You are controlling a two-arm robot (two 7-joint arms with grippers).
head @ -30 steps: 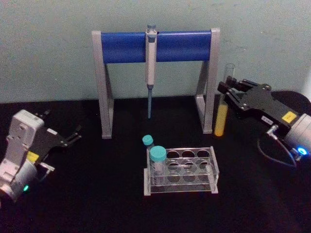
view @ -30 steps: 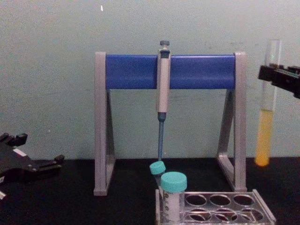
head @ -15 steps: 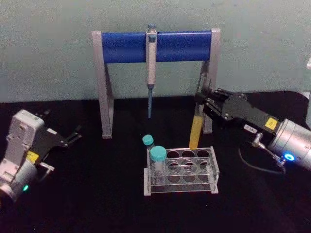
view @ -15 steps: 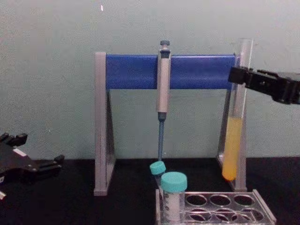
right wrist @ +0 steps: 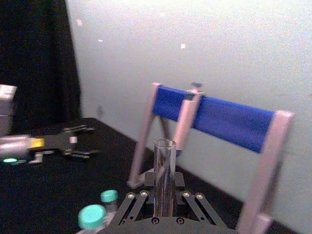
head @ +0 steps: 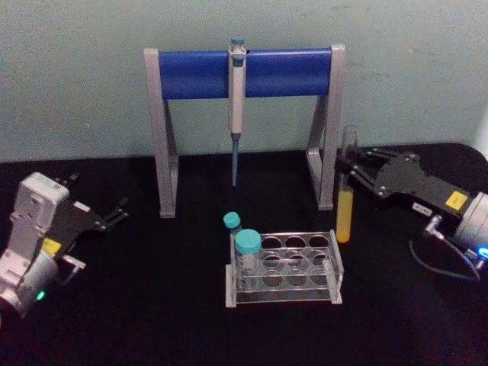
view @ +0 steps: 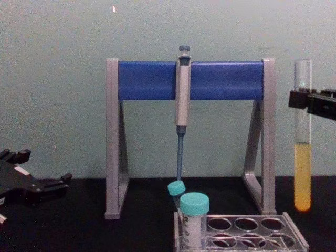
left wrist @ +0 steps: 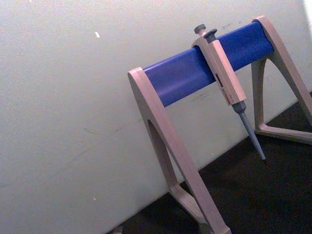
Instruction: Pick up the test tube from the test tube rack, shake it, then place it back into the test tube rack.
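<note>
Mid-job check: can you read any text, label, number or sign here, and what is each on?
No text is readable.
Yellow sticker and white strip on the black right gripper, shut on the long clear glass test tube with yellow liquid, right of the low clear plastic rack: too blurred.
Yellow tag on the grey-and-black left gripper, parked at the left: too blurred.

The right arm reaches in from the right, forearm roughly level behind its claw, whose fingers are clamped on the upper part of an upright tube. The left arm sits low at the left, its claw spread apart.
</note>
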